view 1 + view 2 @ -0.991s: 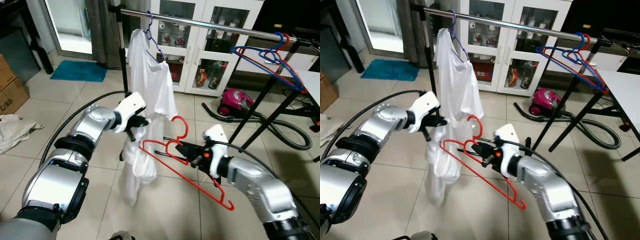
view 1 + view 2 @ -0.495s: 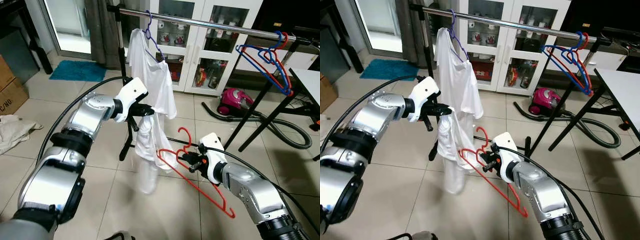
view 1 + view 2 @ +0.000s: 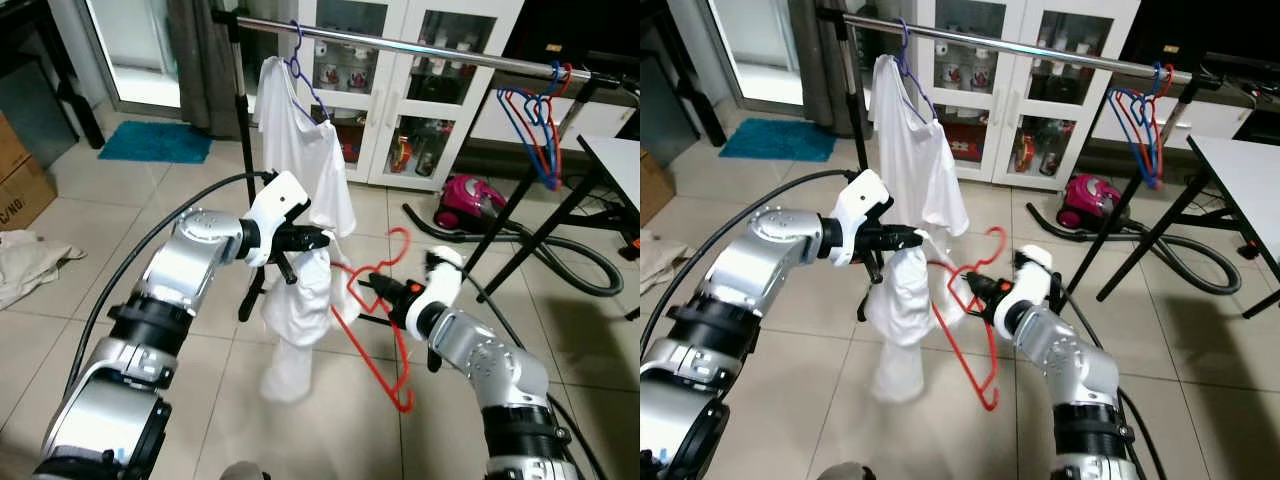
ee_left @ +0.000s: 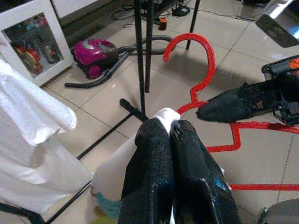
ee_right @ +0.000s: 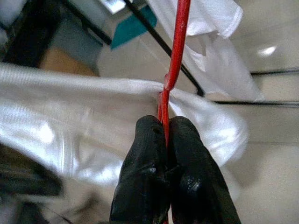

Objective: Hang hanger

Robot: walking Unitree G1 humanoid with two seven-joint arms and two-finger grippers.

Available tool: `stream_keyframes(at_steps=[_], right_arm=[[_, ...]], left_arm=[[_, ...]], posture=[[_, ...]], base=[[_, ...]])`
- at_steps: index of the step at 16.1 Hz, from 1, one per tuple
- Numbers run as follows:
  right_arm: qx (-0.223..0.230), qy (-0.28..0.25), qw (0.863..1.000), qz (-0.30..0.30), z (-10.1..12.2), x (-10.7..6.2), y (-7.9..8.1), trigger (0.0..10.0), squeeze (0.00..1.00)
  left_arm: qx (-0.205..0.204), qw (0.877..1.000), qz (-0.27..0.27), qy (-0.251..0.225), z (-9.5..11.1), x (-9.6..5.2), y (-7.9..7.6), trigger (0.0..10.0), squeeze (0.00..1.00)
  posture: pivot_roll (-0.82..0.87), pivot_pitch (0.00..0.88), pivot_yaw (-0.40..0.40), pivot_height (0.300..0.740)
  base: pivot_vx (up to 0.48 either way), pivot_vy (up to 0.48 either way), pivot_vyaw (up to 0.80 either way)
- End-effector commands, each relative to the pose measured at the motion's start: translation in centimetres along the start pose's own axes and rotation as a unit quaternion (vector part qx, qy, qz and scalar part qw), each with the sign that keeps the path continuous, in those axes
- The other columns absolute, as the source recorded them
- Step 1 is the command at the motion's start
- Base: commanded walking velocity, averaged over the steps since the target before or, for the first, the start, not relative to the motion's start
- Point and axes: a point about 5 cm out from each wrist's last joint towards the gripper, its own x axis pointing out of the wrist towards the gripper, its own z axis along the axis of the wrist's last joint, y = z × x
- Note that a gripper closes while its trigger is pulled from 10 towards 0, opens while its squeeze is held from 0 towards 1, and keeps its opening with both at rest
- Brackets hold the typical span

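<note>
My left gripper (image 3: 316, 240) is shut on a bunched white garment (image 3: 296, 318) that hangs down from it in mid-air. In the left wrist view its fingers (image 4: 154, 154) pinch the white cloth (image 4: 163, 114). My right gripper (image 3: 373, 288) is shut on a red hanger (image 3: 389, 330), held close beside the garment with its hook (image 3: 398, 240) upward. The right wrist view has the red hanger (image 5: 176, 56) clamped between the fingers (image 5: 147, 154), against the white fabric (image 5: 70, 116). Above runs the metal rail (image 3: 420, 45).
A white shirt (image 3: 300, 150) on a blue hanger hangs at the rail's left end. Blue and red hangers (image 3: 538, 125) hang at its right end. The rack's black legs (image 3: 520, 230), a pink vacuum cleaner (image 3: 462, 196) with hose, a glass cabinet (image 3: 400, 90) and a cardboard box (image 3: 20, 175) stand around.
My right gripper has turned the red hanger more upright, close to the garment. My left gripper has carried the garment to the right. The hangers on the rail's right end have swung.
</note>
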Motion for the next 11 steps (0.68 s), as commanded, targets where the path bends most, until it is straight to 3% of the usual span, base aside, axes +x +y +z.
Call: stream_keyframes(at_steps=[1, 3, 5, 6, 7, 9, 11], right_arm=[[0.071, -0.018, 0.997, 0.002, 0.7, 0.0, -0.2, 10.0, 0.00], [0.138, -0.032, 0.990, 0.009, 1.2, 0.2, -0.5, 10.0, 0.00], [0.145, -0.048, 0.988, 0.002, 1.5, 0.2, -0.7, 10.0, 0.00], [0.174, -0.083, 0.981, -0.007, 2.2, 0.2, -1.0, 10.0, 0.00], [0.203, -0.142, 0.968, -0.022, 3.7, 0.3, -1.2, 10.0, 0.00], [0.208, -0.172, 0.962, -0.023, 4.8, 0.6, -0.8, 10.0, 0.00], [0.204, -0.205, 0.957, -0.024, 6.0, 1.3, 0.2, 10.0, 0.00]], left_arm=[[0.038, 0.999, -0.009, -0.009, 0.7, -0.3, -0.4, 10.0, 0.00], [0.084, 0.996, -0.006, -0.013, 0.3, -1.4, -0.9, 10.0, 0.00], [0.102, 0.994, -0.013, -0.031, 0.3, -1.9, -1.5, 10.0, 0.00], [0.116, 0.992, -0.025, -0.034, 0.1, -2.1, -2.3, 10.0, 0.00], [0.110, 0.993, -0.029, -0.036, -0.7, -1.9, -3.6, 10.0, 0.00], [0.094, 0.994, -0.018, -0.043, -1.5, -1.3, -4.4, 10.0, 0.00], [0.065, 0.996, 0.002, -0.055, -2.3, 0.2, -5.5, 10.0, 0.00]], posture=[[0.12, 0.019, -0.030, 0.740], [0.13, 0.006, -0.035, 0.740], [0.13, 0.000, -0.040, 0.740], [0.13, 0.000, -0.040, 0.740], [0.13, 0.000, -0.039, 0.740], [0.13, 0.000, -0.037, 0.740], [0.14, 0.000, -0.039, 0.740]], base=[[0.000, 0.000, 0.00], [0.000, 0.000, 0.00], [0.000, 0.000, 0.00], [0.000, 0.000, 0.00], [0.000, 0.000, 0.00], [0.000, 0.000, 0.00], [0.000, 0.000, 0.00]])
